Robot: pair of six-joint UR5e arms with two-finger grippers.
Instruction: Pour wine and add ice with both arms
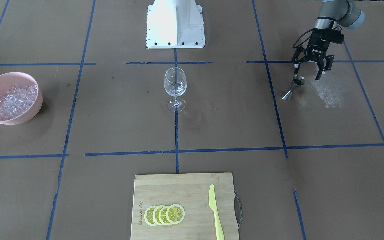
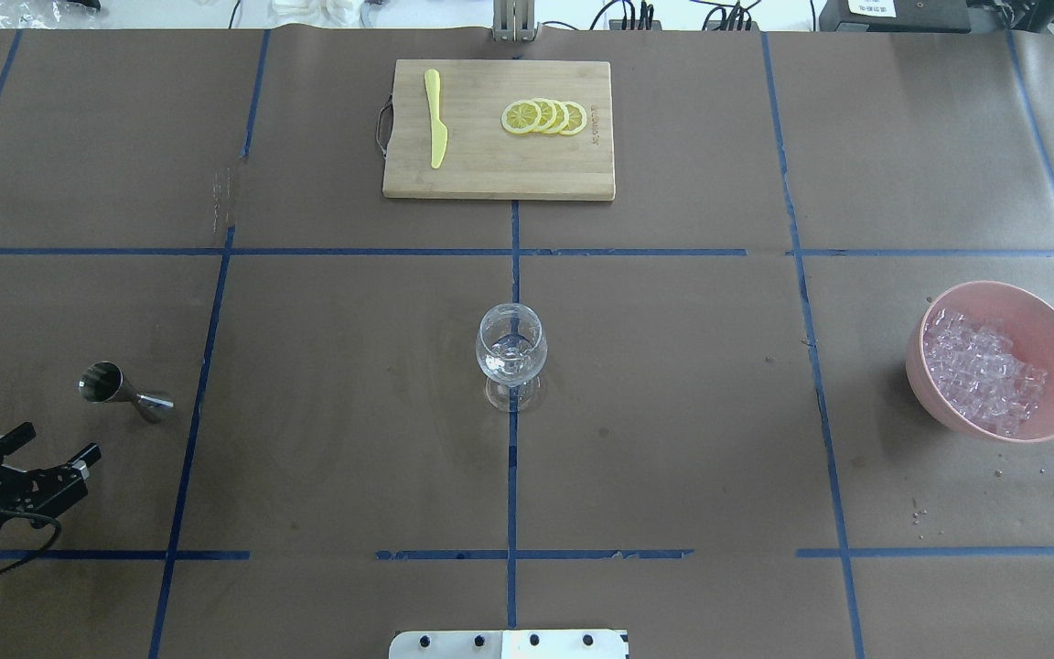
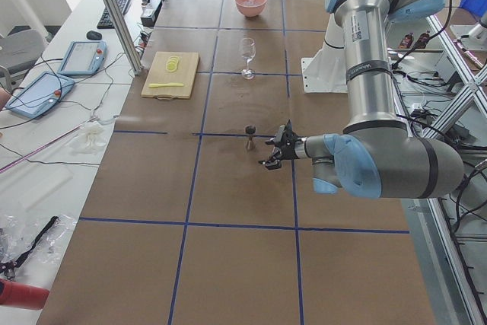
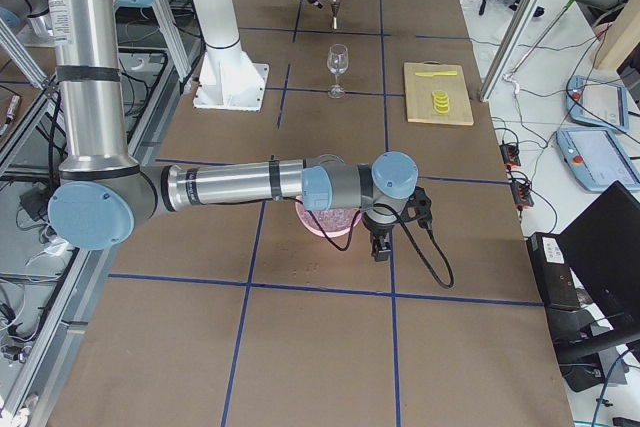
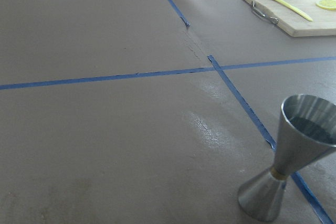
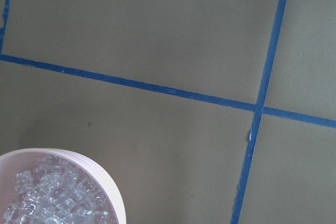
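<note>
A clear wine glass (image 1: 175, 86) (image 2: 510, 352) stands upright at the table's middle. The ice (image 1: 14, 100) (image 2: 984, 371) (image 6: 52, 200) fills a pink bowl (image 1: 28, 111) (image 2: 1053, 320) (image 6: 114, 195). A steel jigger (image 1: 293, 87) (image 2: 124, 392) (image 5: 295, 156) stands upright, untouched. My left gripper (image 1: 308, 71) (image 2: 60, 441) is open and empty, just on the robot's side of the jigger. My right gripper (image 4: 378, 245) shows only in the exterior right view, pointing down beside the bowl. I cannot tell whether it is open or shut.
A wooden cutting board (image 1: 178, 186) (image 2: 490, 174) lies at the far middle with lemon slices (image 1: 164, 214) (image 2: 545, 117) and a yellow knife (image 1: 216, 213) (image 2: 435, 128). A wet patch (image 1: 325, 91) lies beside the jigger. Water drops (image 2: 1039, 467) lie near the bowl.
</note>
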